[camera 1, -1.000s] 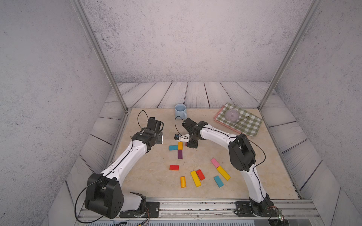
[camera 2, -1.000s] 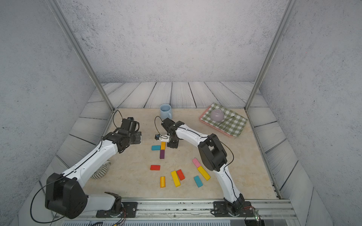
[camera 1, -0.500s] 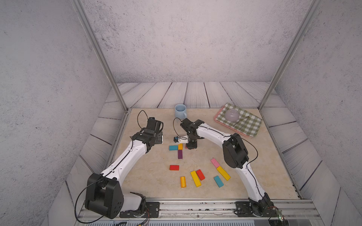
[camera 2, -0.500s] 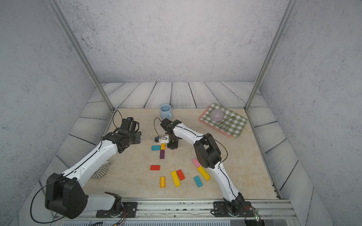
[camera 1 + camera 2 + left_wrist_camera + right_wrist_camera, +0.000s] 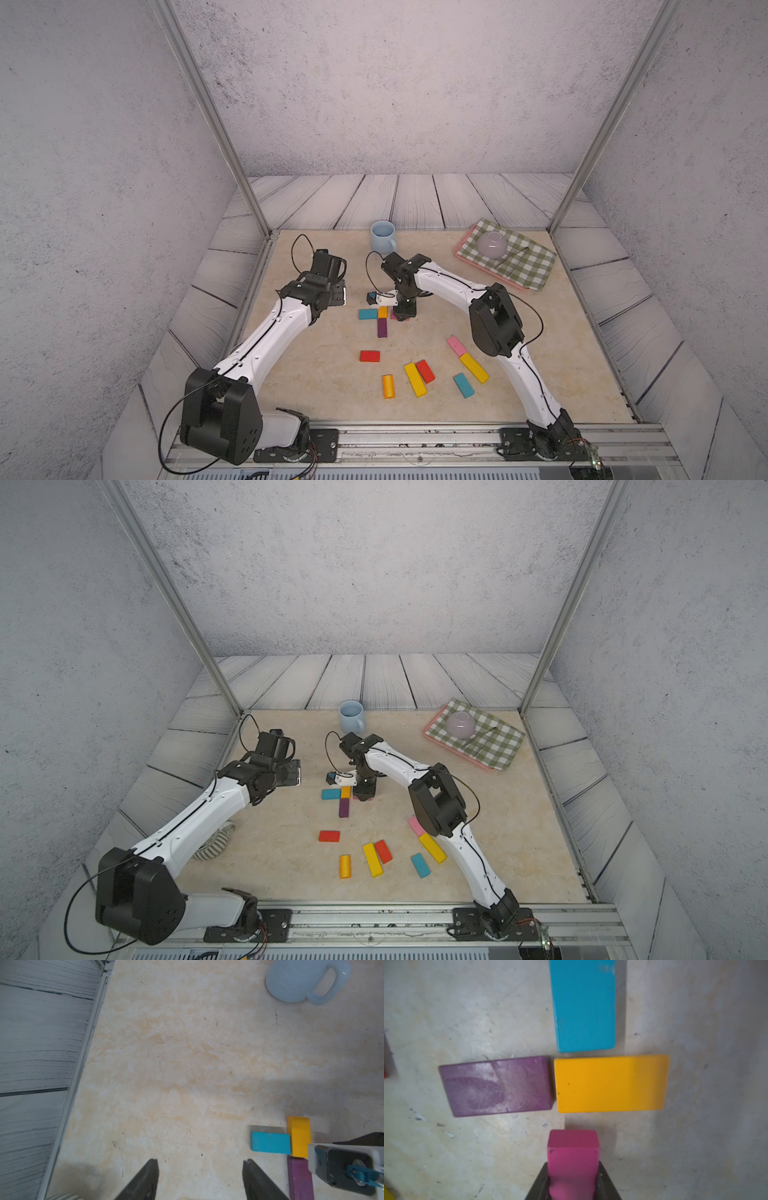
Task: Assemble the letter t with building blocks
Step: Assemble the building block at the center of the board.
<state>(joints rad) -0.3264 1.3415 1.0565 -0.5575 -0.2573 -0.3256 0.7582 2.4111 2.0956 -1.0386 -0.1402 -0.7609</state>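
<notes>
right gripper [image 5: 402,313]: clamped on the magenta block [image 5: 572,1147], which seemed to stick out past the fingertips. It was just beside the orange block [image 5: 610,1083], with a sliver of table [image 5: 187,1064] between them. Whether it touched the table could not be told.
left gripper [image 5: 200,1176]: jaws apart, empty, over bare table near the teal block [image 5: 270,1142].
letter as built: 3 blocks lay flat. The teal block touched 1 long side of the orange block, and the purple block [image 5: 497,1085] butted it end to end. The magenta block faced the opposite long side, mirroring the teal block.
loose blocks [image 5: 370,356]: 7, scattered nearer the robot's base, well apart from the letter.
risk, left arm: judged that any drift toward the letter would clip the teal block and skew the crossbar.
risk, right gripper: jaws spreading this close could nudge the orange block or the purple block, because clearance looked slight.
risk, magenta block: if let go tilted or off the table, it would likely topple or land crooked. Pressed in too hard, it would shove the orange block and teal block out of line.
tray [image 5: 459,258]: pink, at the far corner on the right arm's side. It carried a checked cloth [image 5: 528,266], the bowl and a thin stick [image 5: 515,254].
bowl [image 5: 491,245]: lavender, on the checked cloth. Upright or inverted could not be told, and no contents were visible.
mug [image 5: 383,237]: light blue, upright, beyond the letter. Nothing was seen inside.
</notes>
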